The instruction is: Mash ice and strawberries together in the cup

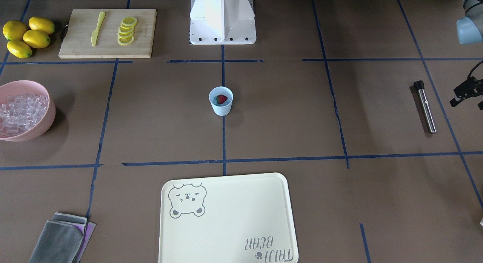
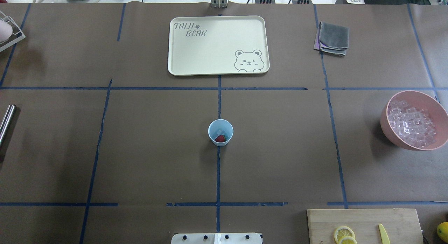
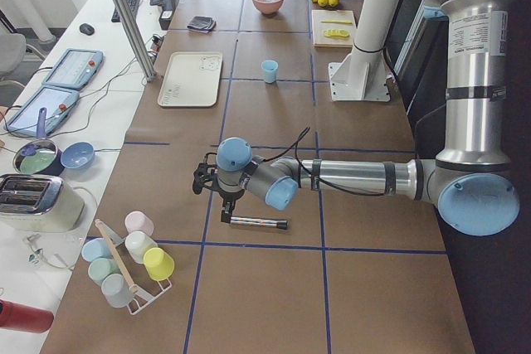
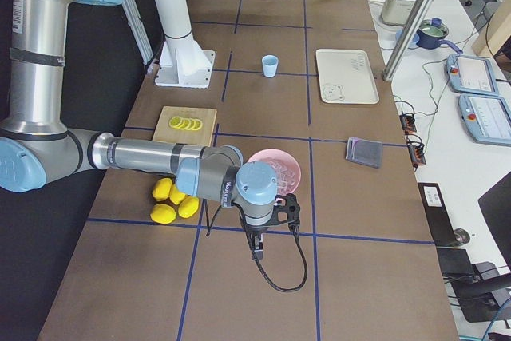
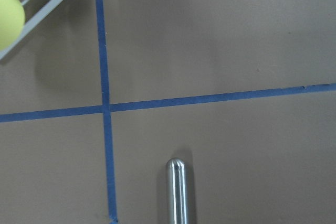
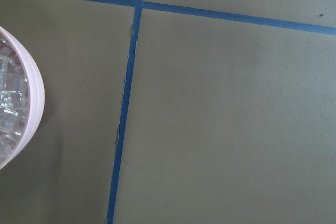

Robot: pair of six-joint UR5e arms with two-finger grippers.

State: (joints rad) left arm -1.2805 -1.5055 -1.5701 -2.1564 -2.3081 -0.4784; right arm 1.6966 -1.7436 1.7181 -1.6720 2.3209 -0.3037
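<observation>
The light blue cup stands at the table's middle, with the red strawberry inside; both also show in the overhead view, the cup and the strawberry. The ice fills a pink bowl. A steel muddler with a black end lies on the table. My left gripper hovers just beside it at the view's edge, fingers apart and empty. My right gripper hangs beside the pink bowl; it is open.
A cream tray lies beyond the cup. A cutting board holds lemon slices and a yellow knife, with whole lemons beside it. A grey cloth lies far right. A rack of cups stands near the left gripper.
</observation>
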